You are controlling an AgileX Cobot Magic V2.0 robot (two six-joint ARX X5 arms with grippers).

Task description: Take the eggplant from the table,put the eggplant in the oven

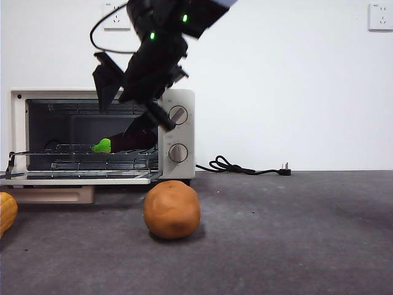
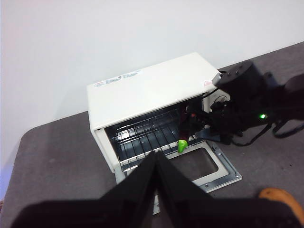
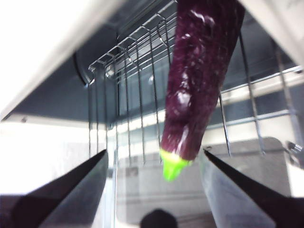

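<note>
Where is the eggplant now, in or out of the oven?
In. The eggplant lies on the wire rack inside the open oven, with the right end effector open around it.

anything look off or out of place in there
Nothing is spilled or damaged. The eggplant lies on the wire rack of the oven, its green stem toward the open door, the open right gripper around the stem end.

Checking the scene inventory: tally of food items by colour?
Purple: 1, the eggplant on the oven rack, right claw open around it
Orange-brown: 1, the ball
Yellow-orange: 1, partial item at the edge
Total: 3
</note>
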